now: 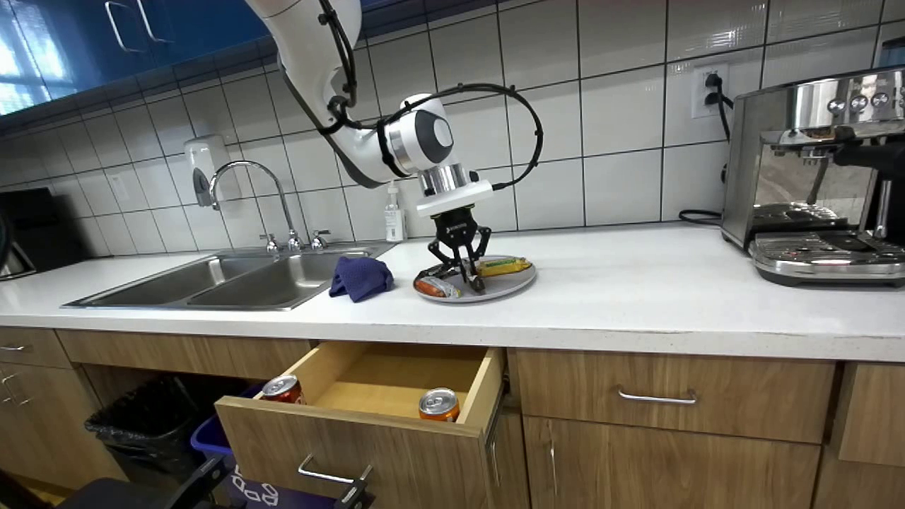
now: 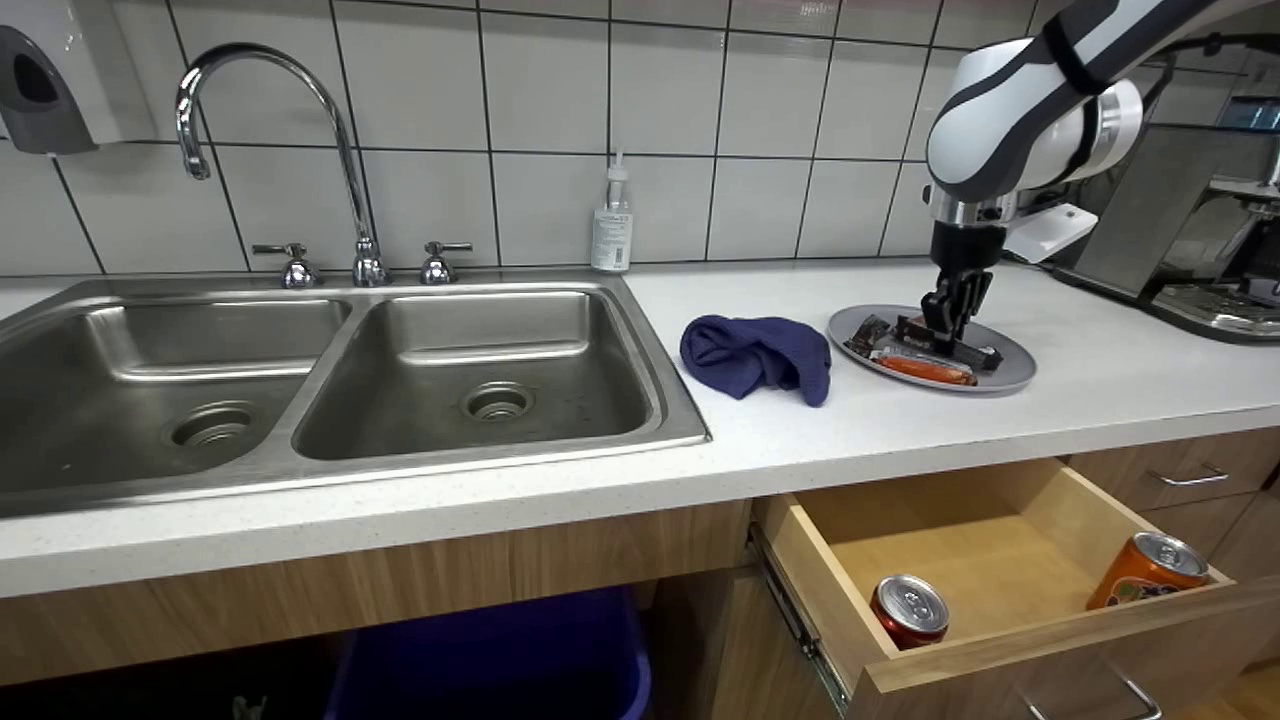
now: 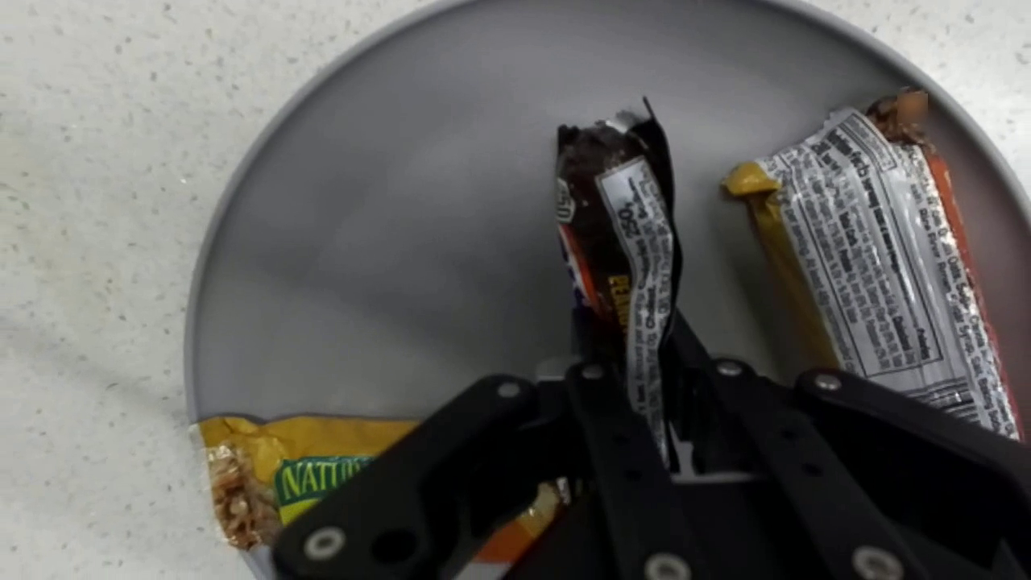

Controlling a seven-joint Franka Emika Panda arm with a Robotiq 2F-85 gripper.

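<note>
The gripper pinches a brown-wrapped bar over the gray plate, gaps separating it from the rim and silver wrapper.

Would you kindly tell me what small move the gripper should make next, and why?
I would probably raise the gripper slightly: it looks shut on the dark-wrapped bar, down at the plate, and a gap separates that bar's visible end from the silver-backed packet, so a small lift should test the hold.
</note>
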